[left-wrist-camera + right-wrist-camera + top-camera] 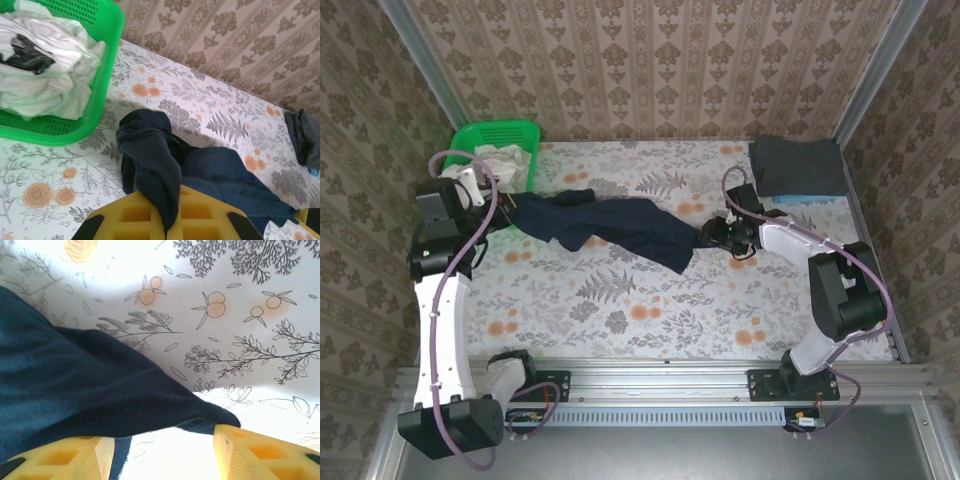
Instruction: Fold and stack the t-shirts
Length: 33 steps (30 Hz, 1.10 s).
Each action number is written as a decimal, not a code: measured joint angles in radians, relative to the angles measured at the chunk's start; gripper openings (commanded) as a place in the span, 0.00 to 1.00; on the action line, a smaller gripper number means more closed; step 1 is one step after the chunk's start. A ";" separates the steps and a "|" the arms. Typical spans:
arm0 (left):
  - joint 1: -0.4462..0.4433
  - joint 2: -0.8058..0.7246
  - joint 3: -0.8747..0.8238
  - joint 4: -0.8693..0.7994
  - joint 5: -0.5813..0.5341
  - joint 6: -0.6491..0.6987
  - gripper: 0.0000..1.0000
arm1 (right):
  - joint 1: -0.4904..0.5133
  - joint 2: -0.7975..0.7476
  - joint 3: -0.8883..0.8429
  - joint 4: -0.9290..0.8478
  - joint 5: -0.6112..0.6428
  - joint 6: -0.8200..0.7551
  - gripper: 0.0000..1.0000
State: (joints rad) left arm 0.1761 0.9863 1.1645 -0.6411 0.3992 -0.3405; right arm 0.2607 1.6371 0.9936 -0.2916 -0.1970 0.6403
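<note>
- Working on the navy t-shirt (620, 225), lying unfolded and rumpled in a long band across the middle of the surface (620, 300), from left to right between the two tools.
- Pinching the shirt's left end in the left tool (503, 213), pads closed, with cloth bunching up out of them in the left wrist view.
- Standing wide at the shirt's right tip with the right tool (712, 236), fingers (260, 450) apart on either side of the cloth in the right wrist view, not visibly clamping.
- Lying folded flat in the far right corner: the dark grey t-shirt (798, 165), sitting on the light blue t-shirt (810, 199), peeking out as a thin strip at the near edge; judging the stack begun with these two.
- Sitting crumpled in the green basket (495, 126) at the far left: white t-shirts (505, 160) with black marks, not yet folded.
- Counting one navy, one dark grey, one light blue, one basket, two tools; failing to tell the number of white shirts from the bundle.
- Judging the task partly done: two stacked, one in hand, the basket load remaining.
</note>
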 measured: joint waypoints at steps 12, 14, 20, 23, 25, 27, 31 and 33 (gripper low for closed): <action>0.055 0.000 0.023 -0.007 0.058 -0.004 0.00 | 0.026 0.058 -0.003 0.155 -0.077 0.085 0.58; 0.060 0.001 0.023 -0.006 0.064 -0.004 0.00 | 0.028 0.088 0.029 0.143 -0.078 0.074 0.59; 0.068 0.013 0.020 0.001 0.080 -0.008 0.00 | 0.035 0.111 0.025 0.159 -0.096 0.066 0.22; 0.068 0.019 0.016 0.006 0.085 -0.011 0.00 | 0.039 0.108 0.020 0.153 -0.095 0.061 0.04; 0.068 0.031 0.016 0.011 0.090 -0.018 0.00 | 0.040 0.093 0.028 0.112 -0.079 0.035 0.00; 0.068 0.051 0.022 0.020 0.099 -0.031 0.00 | 0.042 0.069 0.066 0.037 -0.046 0.010 0.00; 0.050 0.147 0.144 0.030 0.104 -0.060 0.00 | 0.040 0.005 0.288 -0.141 0.062 -0.076 0.00; 0.018 0.213 0.253 0.052 0.095 -0.061 0.00 | 0.031 -0.005 0.447 -0.204 0.114 -0.126 0.00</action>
State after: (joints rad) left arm 0.1936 1.1995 1.4174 -0.5892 0.4946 -0.4011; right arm 0.2916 1.6321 1.4410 -0.4953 -0.0826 0.5144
